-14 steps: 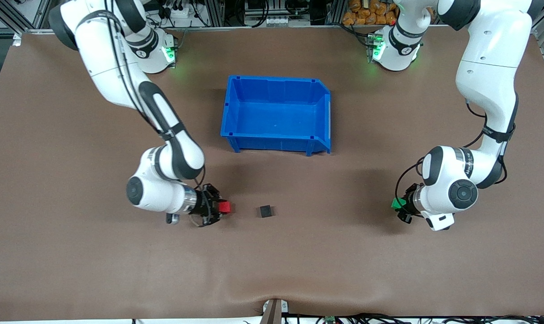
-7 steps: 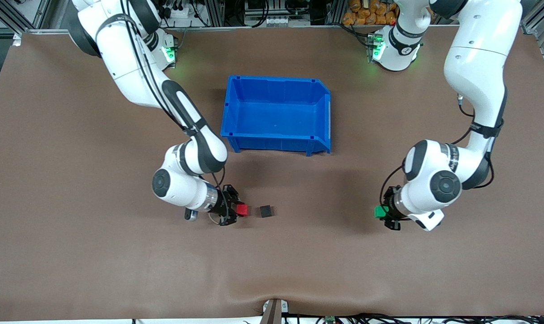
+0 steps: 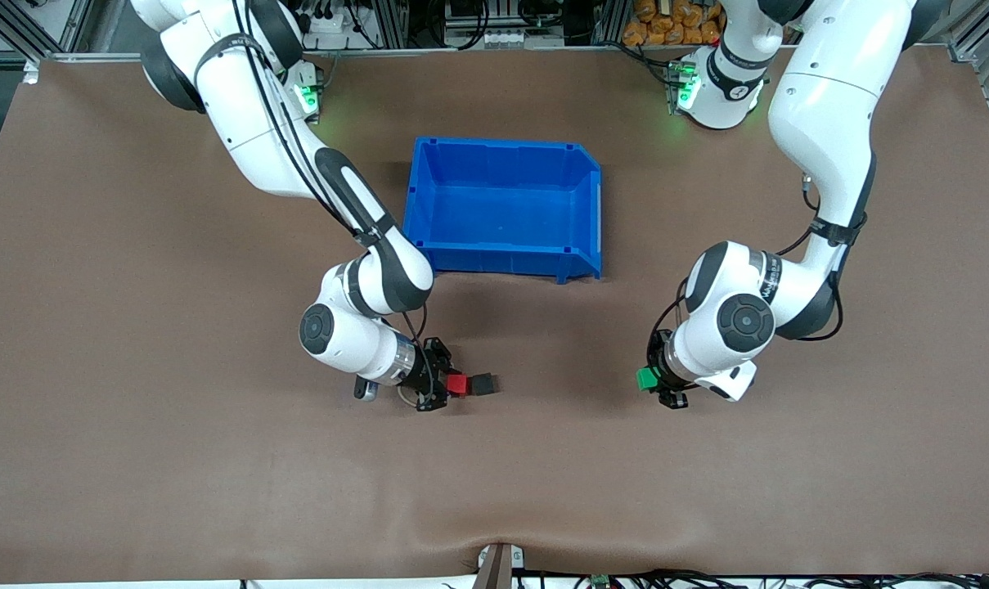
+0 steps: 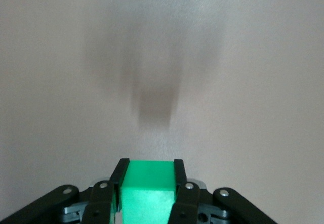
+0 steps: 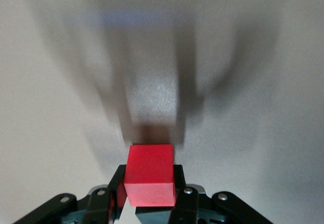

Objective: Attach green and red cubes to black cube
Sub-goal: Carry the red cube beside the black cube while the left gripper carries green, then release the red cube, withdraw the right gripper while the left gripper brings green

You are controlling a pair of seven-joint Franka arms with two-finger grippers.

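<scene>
The black cube (image 3: 484,383) lies on the brown table, nearer the front camera than the blue bin. My right gripper (image 3: 451,385) is shut on the red cube (image 3: 460,384) and holds it low at the table, right against the black cube's side toward the right arm's end. In the right wrist view the red cube (image 5: 151,174) sits between the fingers (image 5: 116,184); the dark blur ahead of it is only shadow. My left gripper (image 3: 656,381) is shut on the green cube (image 3: 646,379), raised over bare table toward the left arm's end, well apart from the black cube. The green cube (image 4: 148,189) fills the left wrist view's jaws.
The blue bin (image 3: 502,146), with nothing in it, stands at the table's middle, farther from the front camera than the cubes. A fold in the table cover (image 3: 494,544) runs along the front edge.
My right gripper carried the red cube toward the black cube until it stands against it. My left gripper carried the green cube toward the table's middle, closer to the black cube.
</scene>
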